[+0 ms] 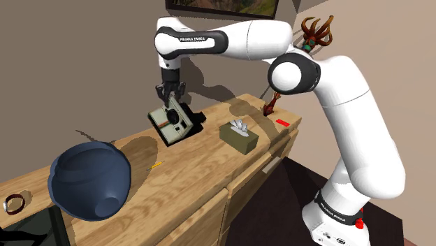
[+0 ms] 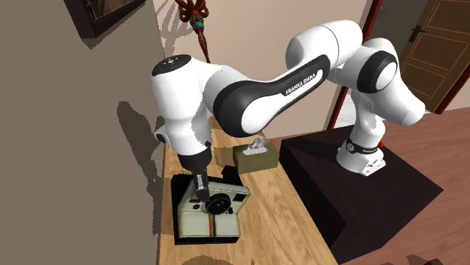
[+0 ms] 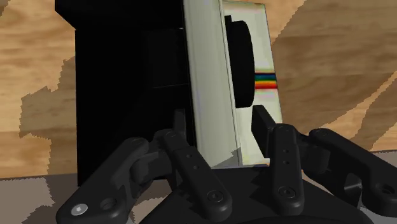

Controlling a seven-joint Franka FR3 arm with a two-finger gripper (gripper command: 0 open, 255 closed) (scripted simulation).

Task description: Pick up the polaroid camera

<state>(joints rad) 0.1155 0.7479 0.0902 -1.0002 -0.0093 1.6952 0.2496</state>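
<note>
The polaroid camera (image 1: 173,124) is white-fronted with a black back and base, a round black lens and a rainbow stripe. It stands on the wooden sideboard (image 1: 202,171) close to the wall. In the second exterior view the camera (image 2: 211,212) lies under the hand, its lens facing up and out. My black gripper (image 1: 170,105) comes down on it from above. In the wrist view the camera (image 3: 210,76) has its white upper part between my two fingers, and the gripper (image 3: 219,124) is still open around it, one finger (image 3: 180,127) at its black-white seam.
An olive tissue box (image 1: 239,137) stands just beside the camera, towards the arm's stand. A large dark blue pot (image 1: 89,179) sits at the shoulder view's left, a small ring (image 1: 14,203) past it. A red tag (image 1: 281,123) and a brown ornament (image 1: 271,105) occupy the far end.
</note>
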